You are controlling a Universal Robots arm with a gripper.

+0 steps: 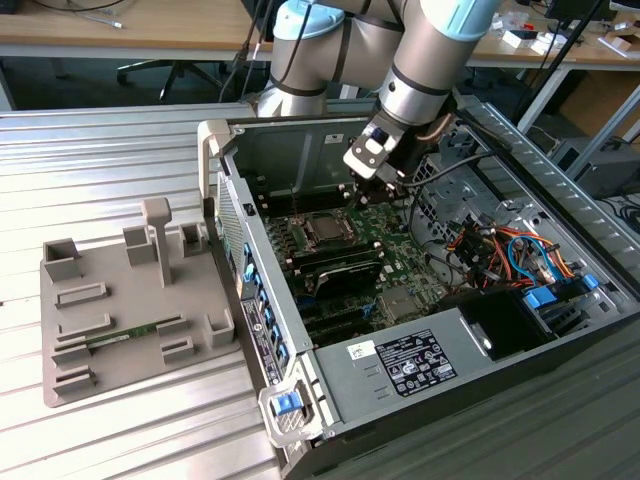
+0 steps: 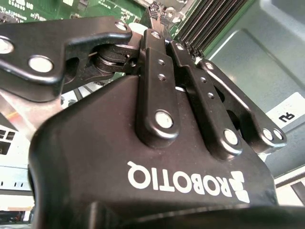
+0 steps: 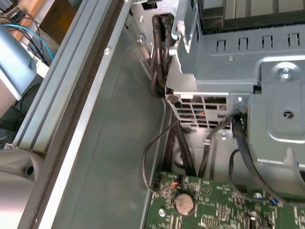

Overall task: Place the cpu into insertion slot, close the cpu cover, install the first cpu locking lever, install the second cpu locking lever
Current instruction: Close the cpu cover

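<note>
In the exterior view the insertion slot (image 1: 325,231) sits in the green board inside the open computer case. A grey square top, the cpu (image 1: 327,229), shows in its middle. The silver cpu cover (image 1: 309,223) seems to lie flat around it. The locking levers are too small to make out. My gripper (image 1: 386,188) hangs low over the board, just to the exterior view's right of the slot and a little behind it. In the second wrist view its fingers (image 2: 153,43) stand pressed close together, the gripper (image 2: 160,13) shut, and I see nothing between them.
Bundled cables (image 1: 490,250) and a drive bay lie to the exterior view's right of the gripper. Black memory slots (image 1: 340,272) and a power supply (image 1: 410,365) lie nearer. A grey fixture tray (image 1: 70,360) sits outside the case. The first wrist view shows cables (image 3: 181,148) and a coin battery (image 3: 184,204).
</note>
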